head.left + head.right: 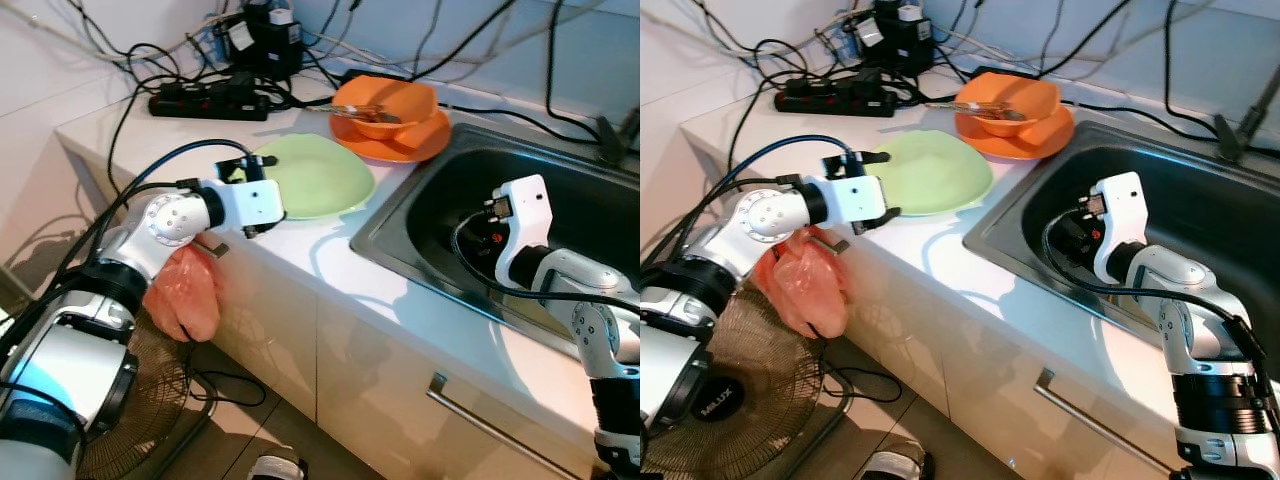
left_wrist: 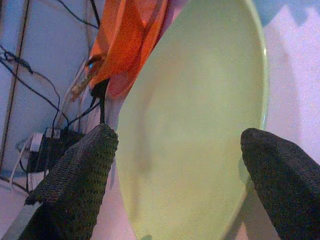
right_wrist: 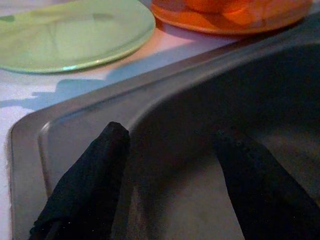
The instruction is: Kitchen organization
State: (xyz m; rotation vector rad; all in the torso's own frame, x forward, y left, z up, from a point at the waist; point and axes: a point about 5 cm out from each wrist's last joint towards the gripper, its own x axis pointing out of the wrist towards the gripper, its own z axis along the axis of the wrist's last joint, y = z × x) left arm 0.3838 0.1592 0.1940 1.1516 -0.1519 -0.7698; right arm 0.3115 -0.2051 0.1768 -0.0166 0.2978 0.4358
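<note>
White counter (image 1: 330,270) carried the green plate (image 1: 320,175), lying flat just ahead of the left hand (image 1: 255,195), whose fingers (image 2: 75,185) stood wide on either side of its near rim (not yet closed). Beyond it, an orange bowl (image 1: 385,105) sat on an orange plate (image 1: 400,145). Right hand (image 3: 170,185) hung wide inside the sink (image 1: 590,200), farther away.

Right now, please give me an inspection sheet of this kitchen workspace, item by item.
Surface: white counter with a steel sink set in it.
Job's things: green plate flat on the counter; orange bowl on an orange plate.
Clutter: power strip and a black adapter at the wall.
Hands: left hand open at the green plate's rim; right hand open inside the sink.
Cables: black cables across the counter's back.
Surroundings: fan and a pink bag below the counter.
</note>
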